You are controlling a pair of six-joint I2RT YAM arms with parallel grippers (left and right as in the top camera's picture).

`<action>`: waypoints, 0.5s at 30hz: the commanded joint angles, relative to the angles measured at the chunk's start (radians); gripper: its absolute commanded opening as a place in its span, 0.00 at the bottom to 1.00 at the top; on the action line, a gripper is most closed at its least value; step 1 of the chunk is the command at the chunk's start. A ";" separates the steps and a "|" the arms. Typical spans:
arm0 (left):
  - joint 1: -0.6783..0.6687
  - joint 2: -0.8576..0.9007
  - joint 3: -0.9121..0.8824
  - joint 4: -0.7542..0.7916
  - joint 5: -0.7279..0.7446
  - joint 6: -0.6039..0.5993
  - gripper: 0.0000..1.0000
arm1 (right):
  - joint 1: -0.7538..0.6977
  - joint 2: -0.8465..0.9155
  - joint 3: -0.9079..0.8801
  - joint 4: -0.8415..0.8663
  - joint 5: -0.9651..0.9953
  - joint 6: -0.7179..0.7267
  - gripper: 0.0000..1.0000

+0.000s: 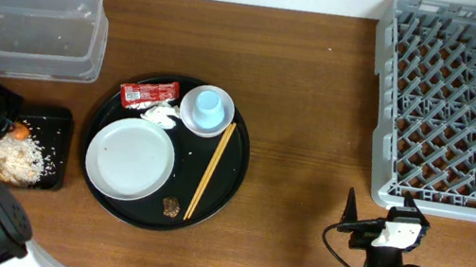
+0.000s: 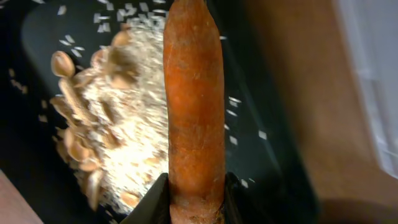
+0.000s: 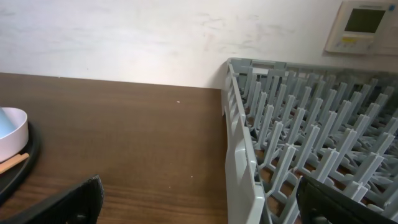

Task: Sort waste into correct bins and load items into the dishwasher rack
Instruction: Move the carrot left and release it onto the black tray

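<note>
Now my left end effector is closed narrowly on the small orange carrot above the rice scraps in the shallow black tray; waste-sorting step, I'd say; next, release it there; my right end effector gapes wide, empty.

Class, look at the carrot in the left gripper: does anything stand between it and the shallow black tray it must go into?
Nothing visible does. The left gripper holds the carrot right over the shallow black tray. The only things below it are the rice scraps and tan shell-like pieces lying in that tray, and they do not block the drop.
</note>
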 commanded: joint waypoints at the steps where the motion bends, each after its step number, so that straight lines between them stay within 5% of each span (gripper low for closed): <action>1: 0.032 0.024 0.011 -0.003 -0.116 -0.011 0.20 | 0.006 -0.008 -0.009 -0.002 0.009 -0.002 0.98; 15: 0.049 0.067 0.010 -0.025 -0.101 -0.011 0.20 | 0.006 -0.008 -0.009 -0.002 0.009 -0.002 0.98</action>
